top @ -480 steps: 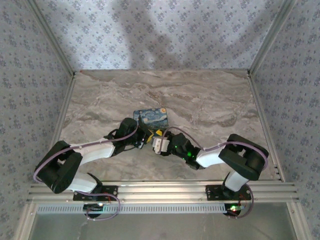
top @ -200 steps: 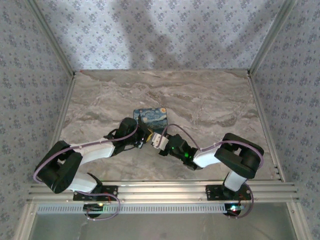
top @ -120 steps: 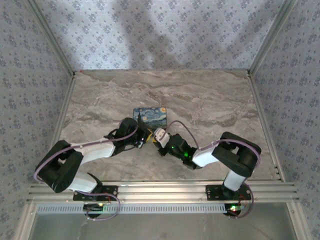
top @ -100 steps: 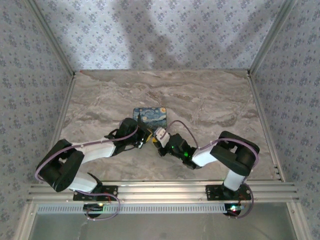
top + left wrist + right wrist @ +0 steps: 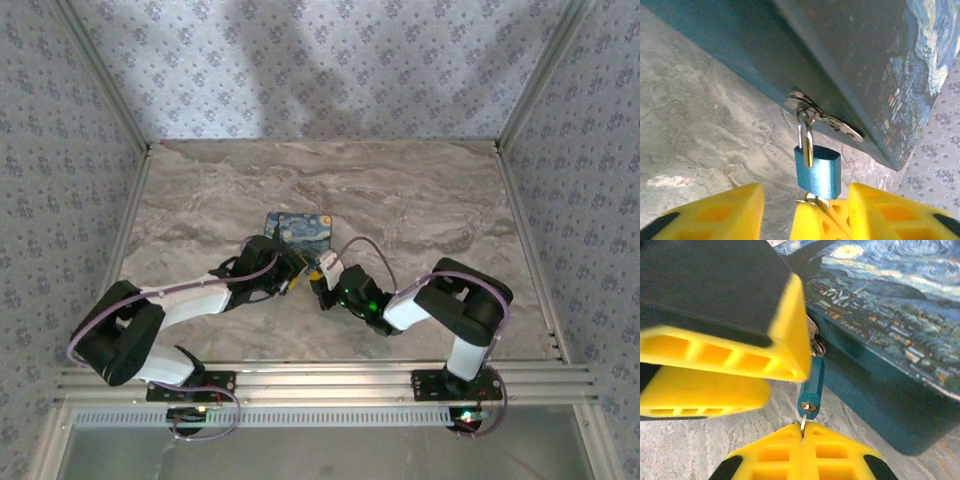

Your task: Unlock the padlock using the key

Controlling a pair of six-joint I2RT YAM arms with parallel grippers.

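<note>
The small blue-grey metal padlock (image 5: 817, 171) hangs from the silver hasp (image 5: 832, 121) on the near wall of the blue-and-yellow swirl-print box (image 5: 865, 70), at the box's 6 o'clock edge in the top view. The right gripper (image 5: 802, 437) is pinched on the thin silver key (image 5: 802, 426), whose tip sits in the keyhole. The left gripper (image 5: 806, 202) is spread wide and holds nothing, with fingers at 4 and 8 o'clock of the lock. Insertion looks done. The shackle is open, with one leg's end outside the lock body, so turning and release are done.
</note>
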